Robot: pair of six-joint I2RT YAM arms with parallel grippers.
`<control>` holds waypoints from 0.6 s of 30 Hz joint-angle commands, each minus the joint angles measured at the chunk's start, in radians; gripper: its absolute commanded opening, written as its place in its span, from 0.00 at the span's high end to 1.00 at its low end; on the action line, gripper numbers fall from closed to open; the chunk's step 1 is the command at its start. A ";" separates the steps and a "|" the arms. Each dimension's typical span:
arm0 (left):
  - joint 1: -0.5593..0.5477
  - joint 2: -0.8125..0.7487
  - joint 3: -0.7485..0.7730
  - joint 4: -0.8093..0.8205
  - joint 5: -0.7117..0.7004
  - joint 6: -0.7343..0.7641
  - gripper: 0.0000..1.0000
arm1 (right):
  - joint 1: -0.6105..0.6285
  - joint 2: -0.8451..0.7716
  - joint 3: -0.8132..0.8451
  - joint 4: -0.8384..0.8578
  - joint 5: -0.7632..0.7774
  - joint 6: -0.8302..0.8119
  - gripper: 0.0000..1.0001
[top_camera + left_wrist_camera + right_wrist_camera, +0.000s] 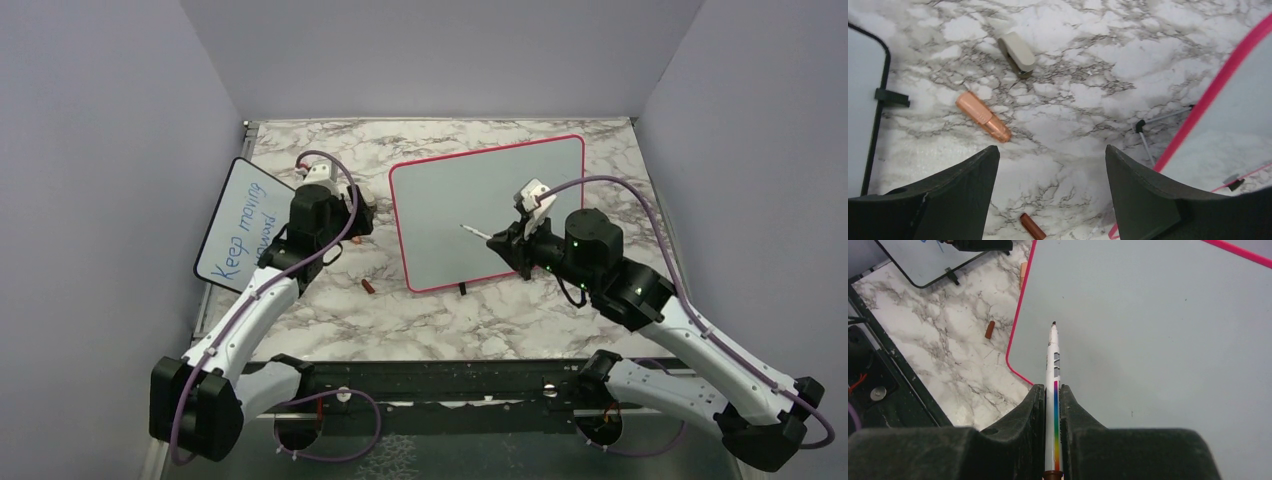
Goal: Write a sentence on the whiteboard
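Marble table (330,330) bears whiteboard (470,190), black-framed board (245,225), copper cap (983,116), brown stub (1032,226), beige block (1017,48)

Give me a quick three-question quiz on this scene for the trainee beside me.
1. True or false: the pink-framed whiteboard has writing on it.
2. What is the right gripper shut on? A) an eraser B) a marker C) a loose cap
3. Fill in: the left gripper hangs over the marble table with its jaws ___ and nothing between them.

Key: 1 false, the board is blank; 2 B; 3 open.
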 commanded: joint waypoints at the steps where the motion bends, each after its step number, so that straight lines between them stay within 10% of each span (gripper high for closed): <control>1: 0.032 -0.005 0.068 0.089 0.211 0.084 0.22 | 0.004 0.030 0.082 -0.058 0.078 0.060 0.99; 18: 0.161 0.198 0.226 0.408 0.804 -0.029 0.15 | 0.008 0.178 0.237 -0.133 0.165 0.119 1.00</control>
